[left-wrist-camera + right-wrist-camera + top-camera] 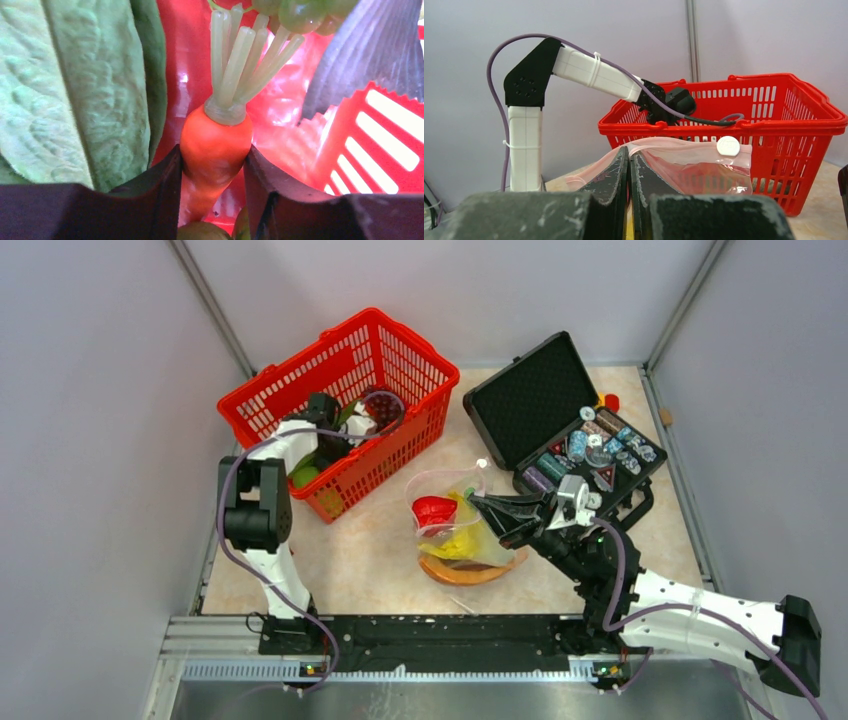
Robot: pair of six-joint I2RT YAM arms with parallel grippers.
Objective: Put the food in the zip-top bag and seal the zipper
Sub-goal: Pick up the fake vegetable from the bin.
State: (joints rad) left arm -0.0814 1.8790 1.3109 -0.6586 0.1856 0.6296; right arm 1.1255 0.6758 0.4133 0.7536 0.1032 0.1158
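Note:
My left gripper [335, 430] reaches into the red basket [290, 375]. In the left wrist view it [212, 165] is shut on an orange carrot [215, 142] with pale green stalks. Green leaves [65, 90] and green grapes [295, 12] lie beside it. The clear zip-top bag [455, 515] lies mid-table holding a red piece [433, 510], a yellow piece [462, 538] and an orange curved piece [470, 572]. My right gripper [480, 502] is shut on the bag's pale pink zipper strip [684, 145] and holds the mouth up; its white slider [728, 145] shows.
An open black hard case [540, 400] with poker chips [595, 445] stands at the right, behind my right arm. The basket also shows behind the bag in the right wrist view [804, 125]. Grey walls close in the table.

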